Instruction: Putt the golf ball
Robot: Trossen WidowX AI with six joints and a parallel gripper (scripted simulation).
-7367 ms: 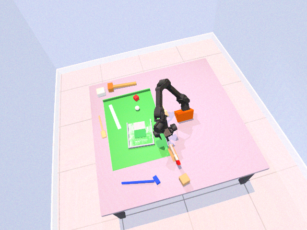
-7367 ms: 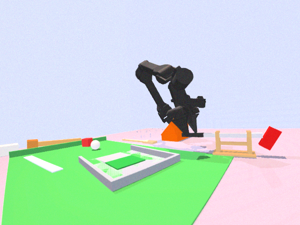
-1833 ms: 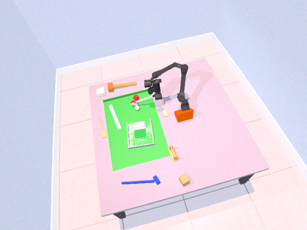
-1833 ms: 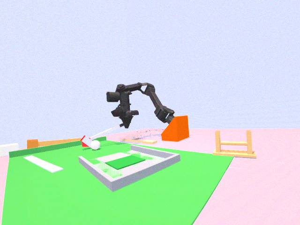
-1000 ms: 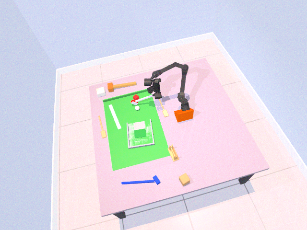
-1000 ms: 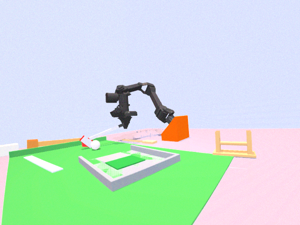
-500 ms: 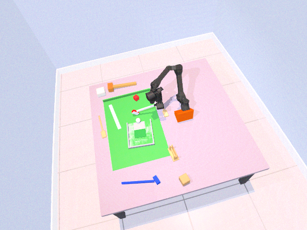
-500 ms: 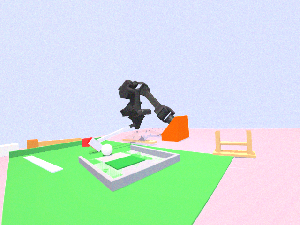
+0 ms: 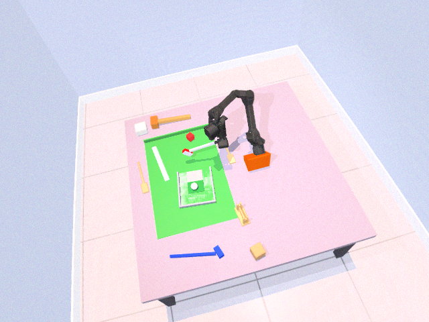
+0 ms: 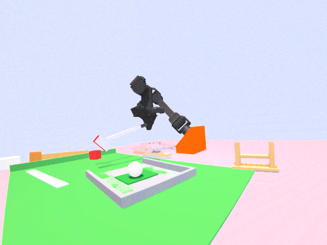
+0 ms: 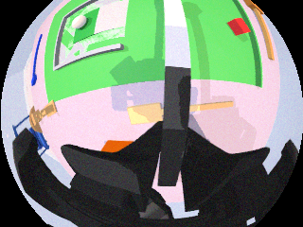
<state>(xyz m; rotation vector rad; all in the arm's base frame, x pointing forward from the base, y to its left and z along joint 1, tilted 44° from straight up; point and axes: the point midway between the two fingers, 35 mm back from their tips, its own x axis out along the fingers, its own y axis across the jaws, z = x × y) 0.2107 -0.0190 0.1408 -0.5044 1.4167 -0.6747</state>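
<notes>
1. Top view: the pincer [image 9: 218, 141] is clamped on the pale shaft of the red putter [image 9: 198, 148], which runs out toward 9 o'clock, its red-edged head hanging over the green mat [image 9: 194, 221]. The golf ball [image 9: 194, 186] sits at the centre of the raised green [image 9: 196, 203], inside the grey frame and well apart from the putter head. A red cube [image 9: 190, 136] lies just beyond the head at about 12 o'clock from it.

2. Exterior view: the putter head [image 10: 100, 143] is lifted off the mat, with the shaft sloping down from the pincer [image 10: 145, 125]. The ball [image 10: 135, 169] rests on the dark green patch within the frame [image 10: 158, 181]. Whether it is fully at rest cannot be told from a single frame.

3. Wrist view: the shaft [image 11: 174, 38] runs straight out toward 12 o'clock from between the black jaws, so the grip looks firm and centred. The ball [image 11: 80, 21] appears at about 10 o'clock, on the green.

4. Judgement: the putt looks delivered and the ball is where the task wants it. Next move calls for keeping the head high and away from the frame, so the ball is not disturbed.
</notes>
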